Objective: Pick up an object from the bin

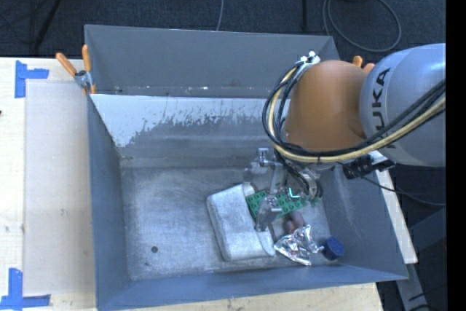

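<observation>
The grey metal bin (pixel 145 178) is holding a small group of loose things, all lying in its near right part. The largest, a pale grey rectangular block (pixel 231 226), is lying flat on the bin floor and is serving here as the reference. Just beside the block's near right corner, a crumpled piece of shiny silver foil (pixel 297 245) is resting on the floor. A small dark blue round cap (pixel 333 249) is lying further right of the block, just past the foil. A dull brown-red lump (pixel 295 221) is sitting right of the block, touching the foil's far side. The gripper (pixel 273 204) is hanging over the block's far right corner, beneath the arm's orange wrist cover (pixel 324 109), and a flat green piece is the thing nearest under it. Whether the gripper is spread or pressed together cannot be told. The green piece (pixel 256 202) is showing at that same corner of the block, against the gripper.
</observation>
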Robot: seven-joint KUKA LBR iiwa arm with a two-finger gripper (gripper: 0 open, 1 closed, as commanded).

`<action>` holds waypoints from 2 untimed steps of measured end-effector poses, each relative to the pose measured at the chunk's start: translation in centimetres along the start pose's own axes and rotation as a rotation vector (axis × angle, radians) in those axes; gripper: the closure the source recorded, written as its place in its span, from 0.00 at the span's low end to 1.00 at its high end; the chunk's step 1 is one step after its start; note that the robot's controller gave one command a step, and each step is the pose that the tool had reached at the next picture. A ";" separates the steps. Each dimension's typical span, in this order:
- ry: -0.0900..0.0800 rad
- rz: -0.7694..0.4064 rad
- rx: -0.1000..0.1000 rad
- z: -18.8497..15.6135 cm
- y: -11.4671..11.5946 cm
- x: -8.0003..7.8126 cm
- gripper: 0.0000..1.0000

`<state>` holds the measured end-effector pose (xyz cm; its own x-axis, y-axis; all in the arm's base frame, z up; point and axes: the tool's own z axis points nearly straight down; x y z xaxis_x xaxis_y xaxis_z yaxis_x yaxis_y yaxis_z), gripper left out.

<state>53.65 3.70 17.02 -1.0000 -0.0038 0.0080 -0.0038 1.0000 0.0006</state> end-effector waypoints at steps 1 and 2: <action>0.000 -0.122 -0.001 8.8 -6.1 -4.9 0.00; -0.005 -0.123 0.001 8.4 -6.1 -5.1 1.00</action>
<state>58.69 -2.38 8.61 -0.9920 -0.1262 0.0024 -0.1262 0.9920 0.0006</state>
